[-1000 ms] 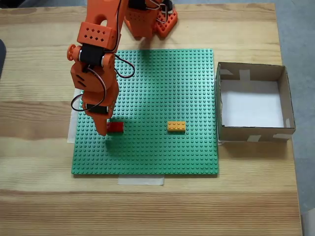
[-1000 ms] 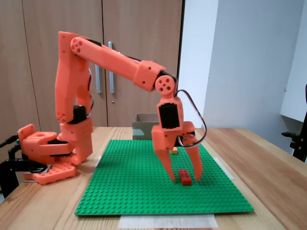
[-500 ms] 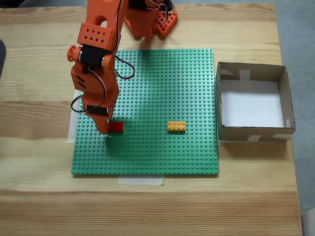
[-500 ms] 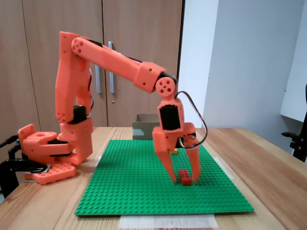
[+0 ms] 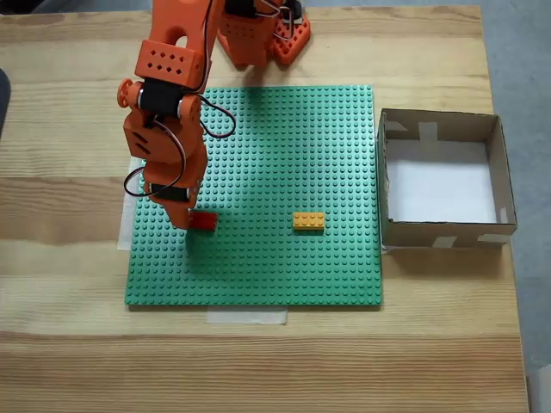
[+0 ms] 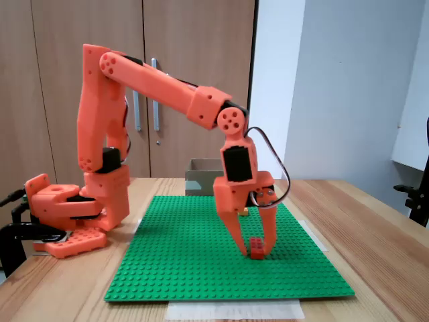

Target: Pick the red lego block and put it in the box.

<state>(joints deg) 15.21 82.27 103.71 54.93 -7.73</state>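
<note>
Nearest in a fixed view: pale tape strip (image 6: 231, 309) on the desk (image 6: 375, 241) edge, then green baseplate (image 6: 188, 261).

On the plate's near part, the red lego block (image 6: 257, 247) sits on the studs, tool (image 6: 255, 251) straddling it. Fingers (image 6: 234, 231) narrowed to the brick's sides; still closing, with a gap at the left finger, so not yet gripping the block. From above, the block (image 5: 204, 221) peeks out just right of the tool tip.

Orange-yellow brick (image 5: 308, 221) lies mid-plate, well apart, untouched.

Farthest: the box (image 5: 441, 127), off the plate's right edge in the top-down view, nothing in it.

Step in hand: the grasp, block not yet lifted. Next move likely calls for a straight lift off the studs, then a swing across the plate, clearing the box wall before release.
</note>
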